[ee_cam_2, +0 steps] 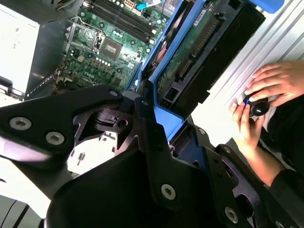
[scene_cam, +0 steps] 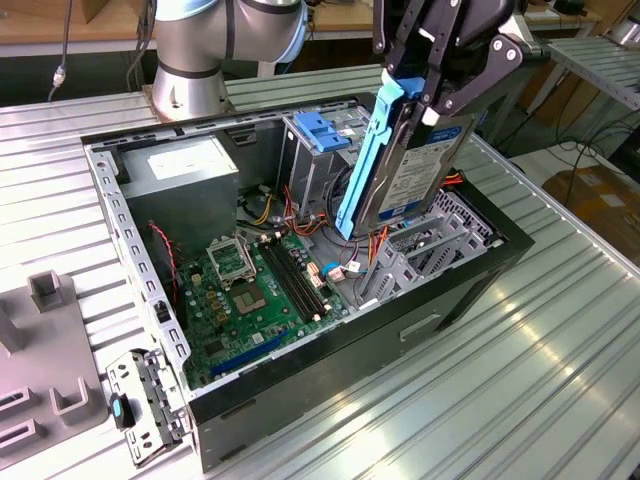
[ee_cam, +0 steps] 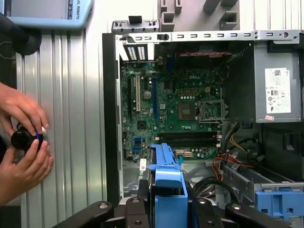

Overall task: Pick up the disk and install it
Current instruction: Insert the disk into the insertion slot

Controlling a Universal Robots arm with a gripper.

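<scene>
The disk (scene_cam: 418, 172) is a silver-grey drive with a white label and blue side rails, held tilted on edge above the open computer case (scene_cam: 470, 290), close to the tall drive cage (scene_cam: 318, 150). My gripper (scene_cam: 432, 105) is shut on the disk's upper end. In the second wrist view the disk's green circuit side (ee_cam_2: 192, 50) shows between the black fingers (ee_cam_2: 152, 156), with the gripper (ee_cam_2: 161, 135) clamped on its blue rail. In the first wrist view the blue rail end (ee_cam: 167, 187) sits in the gripper (ee_cam: 168, 211), over the motherboard (ee_cam: 180, 109).
Inside the case lie a grey power supply box with a white sticker (scene_cam: 180, 175) and loose cables (scene_cam: 345, 268). A person's hands (ee_cam: 21, 142) work a black knob on the ribbed table beside the case. A grey fixture (scene_cam: 45, 350) and a metal bracket (scene_cam: 150, 400) lie at the exterior view's left.
</scene>
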